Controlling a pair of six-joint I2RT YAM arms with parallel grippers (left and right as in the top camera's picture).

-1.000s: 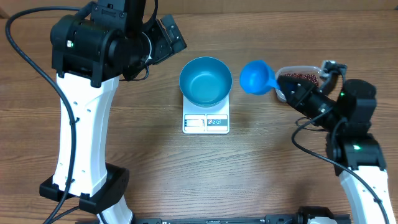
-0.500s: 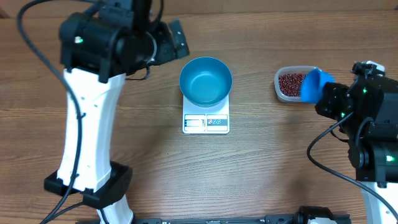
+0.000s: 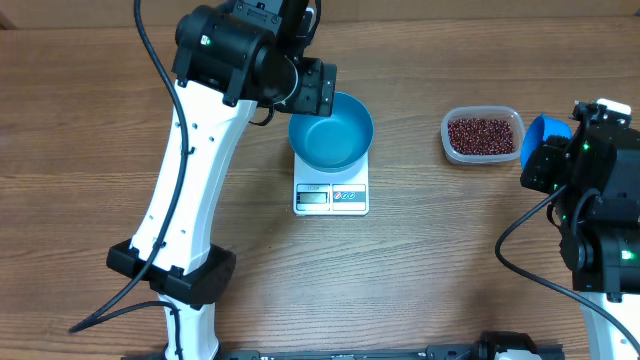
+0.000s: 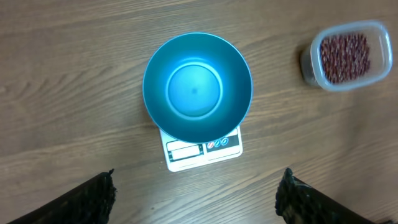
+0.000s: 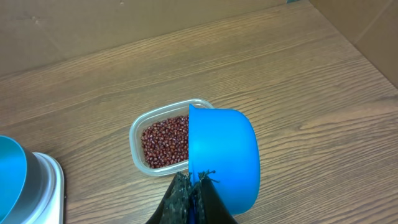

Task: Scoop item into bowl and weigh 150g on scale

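Many tiny beans (image 5: 163,143), loose and likely to roll, sit in the tub (image 5: 134,133) just ahead of your right claw (image 5: 193,188), which pinches the scoop (image 5: 224,155) by its handle, so lift them by scoop, not fingers; left claw (image 4: 196,185) spread empty above the bowl (image 4: 197,87).

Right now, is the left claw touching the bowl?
Apart. In the left wrist view the left claw is open, its fingers well clear of the bowl.

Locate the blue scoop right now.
Overhead, the blue scoop is far right, pinched by the right gripper, just right of the bean tub.
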